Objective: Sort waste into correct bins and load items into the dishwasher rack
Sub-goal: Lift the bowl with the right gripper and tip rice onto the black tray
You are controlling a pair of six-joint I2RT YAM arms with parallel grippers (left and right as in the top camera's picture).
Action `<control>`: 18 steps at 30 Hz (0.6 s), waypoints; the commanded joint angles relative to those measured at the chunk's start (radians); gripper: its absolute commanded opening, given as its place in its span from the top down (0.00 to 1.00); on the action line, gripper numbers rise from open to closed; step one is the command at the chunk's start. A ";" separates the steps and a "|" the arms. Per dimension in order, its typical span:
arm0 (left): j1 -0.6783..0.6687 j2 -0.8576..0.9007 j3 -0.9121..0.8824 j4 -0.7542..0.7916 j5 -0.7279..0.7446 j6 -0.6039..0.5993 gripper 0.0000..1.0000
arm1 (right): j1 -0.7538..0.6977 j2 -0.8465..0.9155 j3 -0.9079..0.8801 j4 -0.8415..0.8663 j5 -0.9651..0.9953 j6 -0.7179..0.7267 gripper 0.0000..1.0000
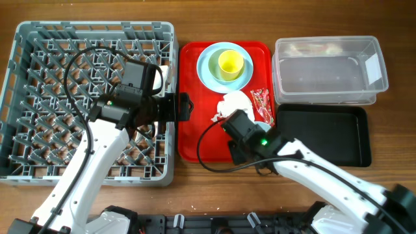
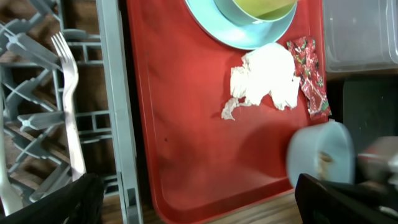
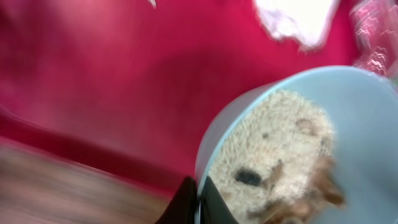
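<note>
A wooden table [image 1: 396, 19] fills the overhead view, and no room shows beyond it. The red tray [image 1: 195, 136] lies mid-table. The rack [image 1: 91, 26] is just left of it, and the tub [image 1: 312, 78] and black tray [image 1: 322, 136] are just right of it, the tub farther back.

On the red tray's far end sits the plate [image 1: 205, 68] with the cup [image 1: 230, 63] on it. The napkin [image 1: 236, 102] and wrapper [image 1: 262, 106] lie side by side mid-tray toward its right edge.

The left gripper [image 1: 184, 107] hangs over the red tray's left edge with its jaws spread wide and nothing between them. The fork [image 2: 67, 106] stands among the rack's pegs just left of that edge.

The right gripper [image 3: 198, 198] pinches the rim of the bowl [image 2: 320, 152], which holds the scraps [image 3: 273, 143], over the red tray's near right corner. From overhead the right arm hides most of the bowl. Both wrist views show it blurred, and the right wrist view cuts it off at the frame edge. Pale shapes along the tub's far wall are too faint to name.
</note>
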 commanded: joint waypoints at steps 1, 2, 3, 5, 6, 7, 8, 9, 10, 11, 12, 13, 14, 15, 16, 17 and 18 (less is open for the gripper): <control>0.006 -0.006 0.014 0.002 0.008 -0.005 0.00 | -0.003 -0.098 0.192 -0.122 0.078 -0.033 0.96; 0.006 -0.006 0.014 0.002 0.008 -0.005 0.00 | -0.007 -0.114 0.224 -0.161 0.101 -0.030 0.96; 0.006 -0.006 0.014 0.002 0.008 -0.005 0.00 | -0.018 -0.132 0.257 -0.205 0.125 -0.016 0.96; 0.006 -0.006 0.014 0.002 0.008 -0.005 0.00 | -0.066 -0.172 0.288 -0.243 0.111 -0.011 0.96; 0.006 -0.006 0.014 0.002 0.008 -0.006 0.00 | -0.116 -0.198 0.288 -0.252 0.076 -0.011 0.96; 0.006 -0.006 0.014 0.002 0.008 -0.005 0.00 | -0.178 -0.219 0.288 -0.267 0.031 -0.027 0.96; 0.006 -0.006 0.014 0.002 0.008 -0.005 0.00 | -0.241 -0.233 0.288 -0.280 -0.015 -0.050 0.96; 0.006 -0.006 0.014 0.002 0.008 -0.005 0.00 | -0.305 -0.242 0.288 -0.288 -0.074 -0.088 0.96; 0.006 -0.006 0.014 0.002 0.008 -0.006 0.00 | -0.389 -0.248 0.288 -0.295 -0.157 -0.142 0.96; 0.006 -0.006 0.014 0.002 0.008 -0.005 0.00 | -0.465 -0.248 0.287 -0.299 -0.235 -0.187 0.96; 0.006 -0.006 0.014 0.002 0.008 -0.005 0.00 | -0.570 -0.244 0.278 -0.299 -0.353 -0.249 0.96; 0.006 -0.006 0.014 0.002 0.008 -0.005 0.00 | -0.687 -0.242 0.253 -0.299 -0.437 -0.298 0.96; 0.006 -0.006 0.014 0.002 0.008 -0.005 0.00 | -0.771 -0.241 0.227 -0.294 -0.487 -0.334 0.96; 0.006 -0.006 0.014 0.002 0.008 -0.005 0.00 | -0.831 -0.241 0.209 -0.294 -0.531 -0.364 0.96; 0.006 -0.006 0.014 0.002 0.008 -0.005 0.00 | -0.944 -0.239 0.175 -0.294 -0.642 -0.423 0.96; 0.006 -0.006 0.014 0.002 0.008 -0.005 0.00 | -0.990 -0.239 0.162 -0.294 -0.691 -0.448 0.96; 0.006 -0.006 0.014 0.002 0.008 -0.005 0.00 | -1.065 -0.239 0.138 -0.295 -0.781 -0.490 0.96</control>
